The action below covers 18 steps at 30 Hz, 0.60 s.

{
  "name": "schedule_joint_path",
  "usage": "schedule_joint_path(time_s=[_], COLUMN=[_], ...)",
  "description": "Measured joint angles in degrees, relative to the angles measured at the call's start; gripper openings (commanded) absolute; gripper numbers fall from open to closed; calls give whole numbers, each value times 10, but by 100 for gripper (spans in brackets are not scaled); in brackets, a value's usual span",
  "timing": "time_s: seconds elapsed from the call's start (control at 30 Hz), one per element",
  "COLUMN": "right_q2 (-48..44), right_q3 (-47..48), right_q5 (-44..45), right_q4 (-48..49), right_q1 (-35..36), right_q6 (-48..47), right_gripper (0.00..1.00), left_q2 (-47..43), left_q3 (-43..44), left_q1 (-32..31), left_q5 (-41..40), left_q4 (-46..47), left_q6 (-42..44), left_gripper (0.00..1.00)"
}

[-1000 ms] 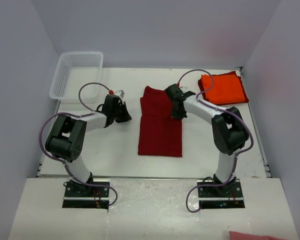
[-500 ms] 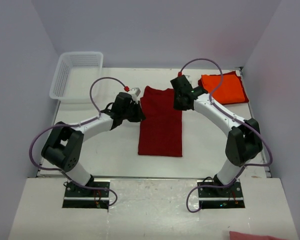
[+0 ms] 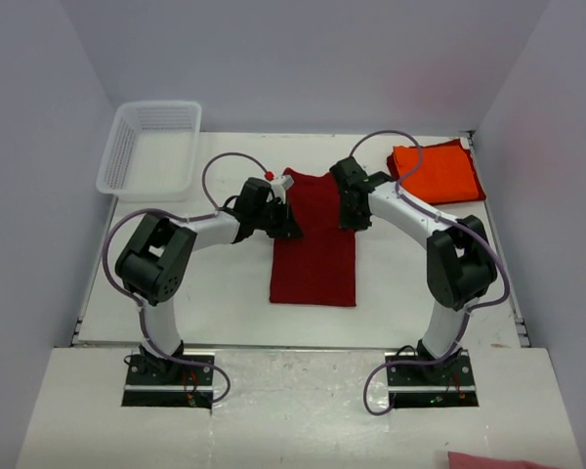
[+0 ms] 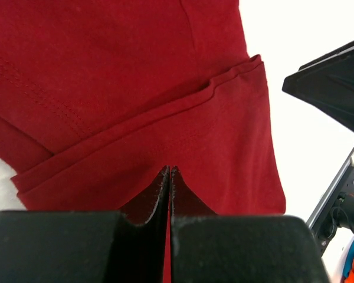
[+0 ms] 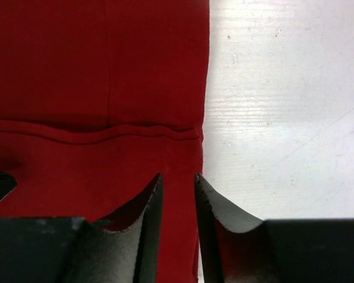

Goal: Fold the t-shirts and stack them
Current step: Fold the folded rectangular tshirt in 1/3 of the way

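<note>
The dark red t-shirt lies flat mid-table, folded into a long narrow strip. The orange t-shirt rests folded at the back right. My left gripper hovers over the red shirt's left edge about midway along. In the left wrist view this gripper is shut, with red cloth beneath and nothing held. My right gripper is over the shirt's right edge. The right wrist view shows it open by a narrow gap, with the red hem lying flat under it.
A white mesh basket stands at the back left corner. The white table is walled on three sides. A pink piece of cloth shows at the bottom right, off the table.
My left arm swung right from the bare table to the red shirt's left edge, staying shut. My right gripper rose off the shirt, came back to its right edge, and its jaws parted.
</note>
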Motion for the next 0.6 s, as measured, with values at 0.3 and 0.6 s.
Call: schedule_joint_path(time_s=[0.3, 0.6], right_q2=[33, 70], right_q3=[0, 2], right_q5=[-17, -34], right_q4=[0, 0], right_q1=[-27, -37], right_q6=[3, 4], right_gripper=[32, 28], left_q2=[34, 49], left_q3=[5, 14], left_q1=[0, 0], left_q5=[15, 20], left_q4=[4, 5], left_q6=[0, 0], left_gripper=[0, 0])
